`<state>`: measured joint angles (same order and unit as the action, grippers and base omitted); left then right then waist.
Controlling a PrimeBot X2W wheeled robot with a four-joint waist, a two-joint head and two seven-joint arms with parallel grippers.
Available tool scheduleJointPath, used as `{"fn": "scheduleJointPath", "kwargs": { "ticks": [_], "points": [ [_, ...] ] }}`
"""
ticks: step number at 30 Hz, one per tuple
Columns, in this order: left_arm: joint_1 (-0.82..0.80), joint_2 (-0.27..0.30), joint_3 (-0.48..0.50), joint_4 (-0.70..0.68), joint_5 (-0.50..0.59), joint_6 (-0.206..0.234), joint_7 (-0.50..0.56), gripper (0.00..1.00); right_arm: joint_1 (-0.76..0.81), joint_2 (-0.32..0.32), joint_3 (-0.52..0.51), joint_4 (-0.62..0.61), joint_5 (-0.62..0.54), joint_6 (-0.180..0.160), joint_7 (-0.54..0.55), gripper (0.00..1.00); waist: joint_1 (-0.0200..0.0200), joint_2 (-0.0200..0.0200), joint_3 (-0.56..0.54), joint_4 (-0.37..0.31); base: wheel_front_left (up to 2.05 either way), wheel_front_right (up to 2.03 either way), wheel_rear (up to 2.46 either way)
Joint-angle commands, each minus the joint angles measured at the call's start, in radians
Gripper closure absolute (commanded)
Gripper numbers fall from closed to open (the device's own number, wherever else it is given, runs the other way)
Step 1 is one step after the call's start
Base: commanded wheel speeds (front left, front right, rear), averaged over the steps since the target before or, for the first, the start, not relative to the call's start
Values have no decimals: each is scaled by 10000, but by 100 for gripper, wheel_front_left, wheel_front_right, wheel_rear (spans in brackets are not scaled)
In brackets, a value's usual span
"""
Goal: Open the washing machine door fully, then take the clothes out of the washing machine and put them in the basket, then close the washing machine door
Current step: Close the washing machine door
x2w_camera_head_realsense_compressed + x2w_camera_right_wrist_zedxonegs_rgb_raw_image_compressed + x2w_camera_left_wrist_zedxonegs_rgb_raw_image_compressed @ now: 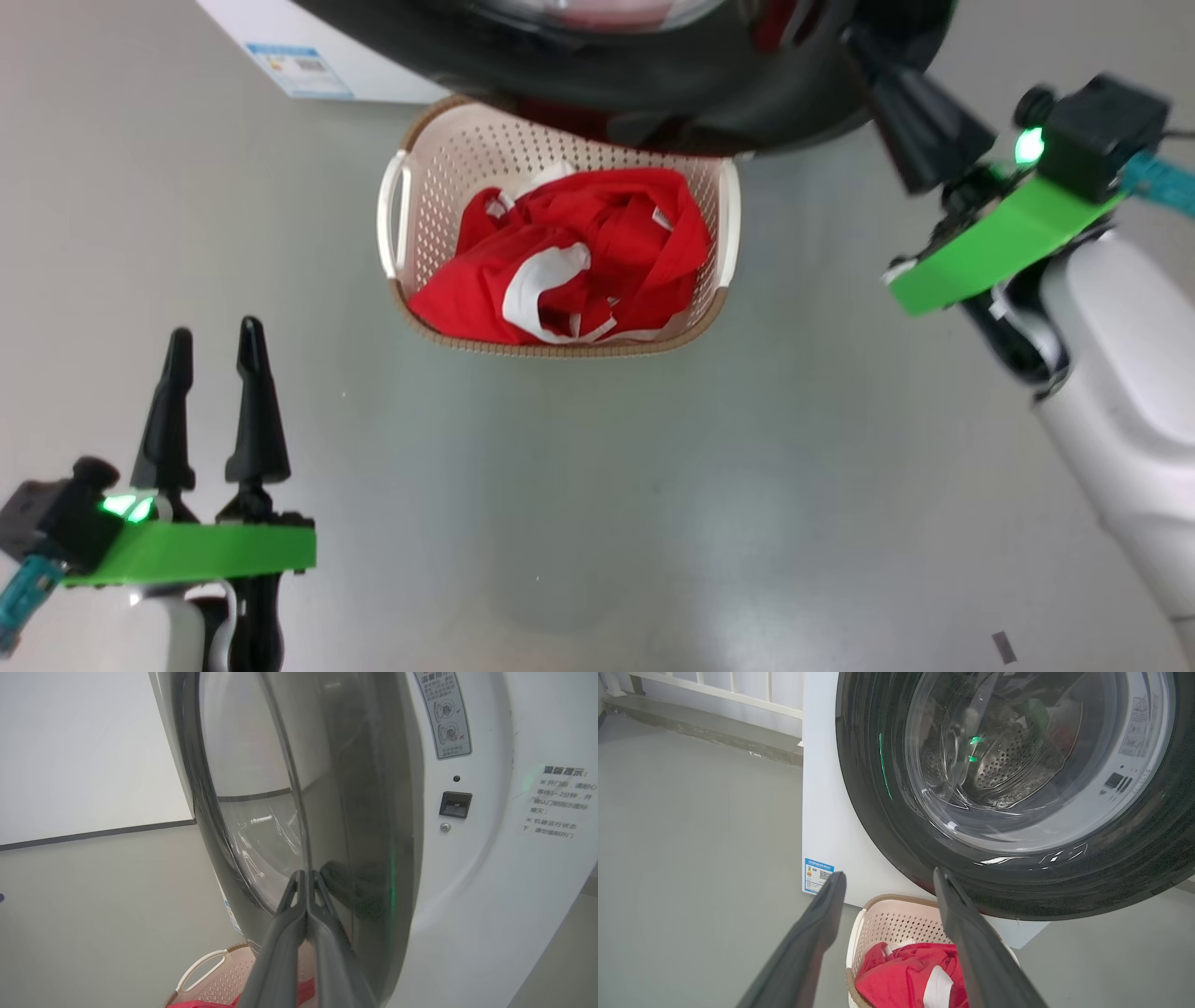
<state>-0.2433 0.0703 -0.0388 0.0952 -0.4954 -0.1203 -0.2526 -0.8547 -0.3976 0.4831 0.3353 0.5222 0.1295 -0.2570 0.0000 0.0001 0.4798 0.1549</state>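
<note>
- The clothes: lie heaped inside the basket, bright red with white bands, one fold draped onto its near rim; show again in the left wrist view and as a red sliver at the bottom of the right wrist view.
- The basket: stands on the grey floor, cream with perforated walls, a brown rim and white side handles.
- The washing machine door: hangs above the basket's far end, swung partway out from the machine's front; glossy black ring around a bulging glass window, seen nearly edge-on in the right wrist view.
- The washing machine: rises just behind the basket; carries a small blue label at its lower corner, beyond the basket's far left; shows its perforated steel drum through the glass and a dark latch slot in the white front past the door's edge.
- The right gripper: reaches in above and to the right of the basket; fingers pressed together, pinching nothing, tips against the door's black face where they meet their own reflection.
- The left gripper: hovers near and to the left of the basket, well apart from it; fingers spread, empty, pointing toward the basket and the machine.
</note>
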Motion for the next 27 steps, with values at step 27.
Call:
{"fn": "scheduleJointPath", "kwargs": {
  "ticks": [27],
  "points": [
    [-941, -114, -168, -206, -198, -102, -91, 0, -3404, -1693, 143, 1343, 806, 12, -48, 100, 0, -1, 1446, 1318, 0, 0, 0]
  ]
}}
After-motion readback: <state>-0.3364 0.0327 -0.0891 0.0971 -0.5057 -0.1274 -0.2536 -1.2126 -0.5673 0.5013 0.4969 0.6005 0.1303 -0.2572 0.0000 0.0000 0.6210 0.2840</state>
